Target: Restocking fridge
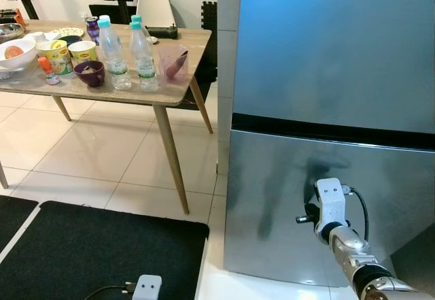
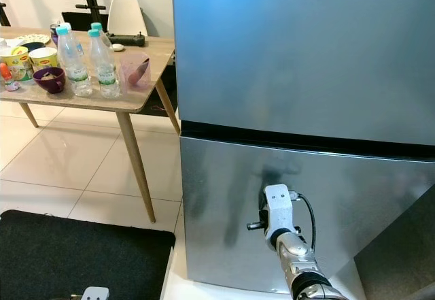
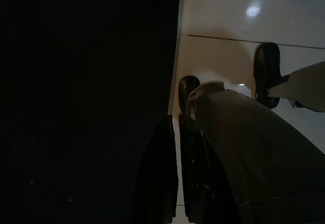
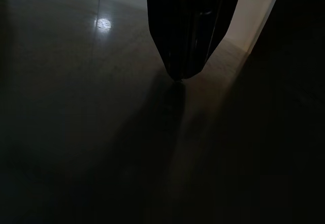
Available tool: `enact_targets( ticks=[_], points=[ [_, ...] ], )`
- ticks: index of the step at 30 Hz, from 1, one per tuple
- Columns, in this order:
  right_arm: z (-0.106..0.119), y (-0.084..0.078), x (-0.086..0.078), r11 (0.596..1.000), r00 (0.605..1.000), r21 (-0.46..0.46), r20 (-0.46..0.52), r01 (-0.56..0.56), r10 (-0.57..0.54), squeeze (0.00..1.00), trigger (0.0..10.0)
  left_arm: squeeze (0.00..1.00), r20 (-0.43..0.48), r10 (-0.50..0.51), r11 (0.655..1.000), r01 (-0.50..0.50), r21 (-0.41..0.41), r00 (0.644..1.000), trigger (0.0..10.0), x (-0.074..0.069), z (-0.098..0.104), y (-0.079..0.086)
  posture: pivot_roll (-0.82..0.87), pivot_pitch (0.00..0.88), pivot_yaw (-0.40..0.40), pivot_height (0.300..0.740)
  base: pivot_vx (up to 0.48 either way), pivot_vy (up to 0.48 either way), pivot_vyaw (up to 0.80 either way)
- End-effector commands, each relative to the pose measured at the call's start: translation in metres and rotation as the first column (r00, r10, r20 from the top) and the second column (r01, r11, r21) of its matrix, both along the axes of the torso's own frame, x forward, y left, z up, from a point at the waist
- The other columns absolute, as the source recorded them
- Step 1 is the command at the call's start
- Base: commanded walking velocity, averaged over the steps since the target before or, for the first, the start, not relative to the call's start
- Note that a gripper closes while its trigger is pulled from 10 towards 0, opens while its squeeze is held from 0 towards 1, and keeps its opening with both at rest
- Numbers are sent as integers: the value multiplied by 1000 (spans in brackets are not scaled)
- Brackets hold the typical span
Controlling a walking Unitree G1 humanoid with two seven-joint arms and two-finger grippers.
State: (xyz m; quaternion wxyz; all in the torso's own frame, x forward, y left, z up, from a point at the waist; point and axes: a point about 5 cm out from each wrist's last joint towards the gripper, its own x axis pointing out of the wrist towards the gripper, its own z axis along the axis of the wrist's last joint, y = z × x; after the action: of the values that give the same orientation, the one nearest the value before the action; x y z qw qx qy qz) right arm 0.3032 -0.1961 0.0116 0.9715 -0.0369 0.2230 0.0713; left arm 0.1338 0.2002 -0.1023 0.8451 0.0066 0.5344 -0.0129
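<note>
Wooden table [image 1: 178,89] with bottles [image 1: 143,56] left of fridge [image 1: 326,75].

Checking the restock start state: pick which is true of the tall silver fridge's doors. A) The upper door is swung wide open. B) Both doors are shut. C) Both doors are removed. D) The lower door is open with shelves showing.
B: the tall silver fridge shows two flat closed panels with only a dark seam between them, and the right arm's wrist is raised before the lower door.
</note>
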Motion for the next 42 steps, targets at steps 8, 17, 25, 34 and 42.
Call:
enact_targets(
  ticks=[8, 17, 25, 34, 42],
  points=[
    [-62, -2, -69, 995, 948, -75, -318, -59, 32, 0, 10000, 0, -21, 13, 1000, -13, -11, 1000, 10000, -7, -3, -4, -15, 26, -39, 740, 0, 0, 0],
    [-99, -18, -140, 992, 841, -108, -541, -59, -9, 0, 10000, 0, -22, 7, 1000, -7, -15, 1000, 10000, -8, -3, -5, -11, 18, -36, 740, 0, 0, 250],
    [-108, -29, -168, 990, 790, -131, -611, -50, -41, 0, 10000, 0, -20, -1, 1000, 1, -6, 1000, 10000, -6, -2, -2, -17, 11, -30, 740, 0, 0, 744],
    [-109, -25, -170, 991, 784, -122, -620, -61, -29, 0, 10000, 0, -23, -13, 1000, 13, -1, 1000, 10000, -6, -2, -2, -18, 15, -29, 740, 0, 0, 739],
    [-110, -22, -170, 990, 783, -118, -622, -72, -17, 0, 10000, 0, -29, -16, 1000, 16, 2, 999, 10000, -7, -3, -2, -17, 18, -26, 740, 0, 0, 730]
  ],
)
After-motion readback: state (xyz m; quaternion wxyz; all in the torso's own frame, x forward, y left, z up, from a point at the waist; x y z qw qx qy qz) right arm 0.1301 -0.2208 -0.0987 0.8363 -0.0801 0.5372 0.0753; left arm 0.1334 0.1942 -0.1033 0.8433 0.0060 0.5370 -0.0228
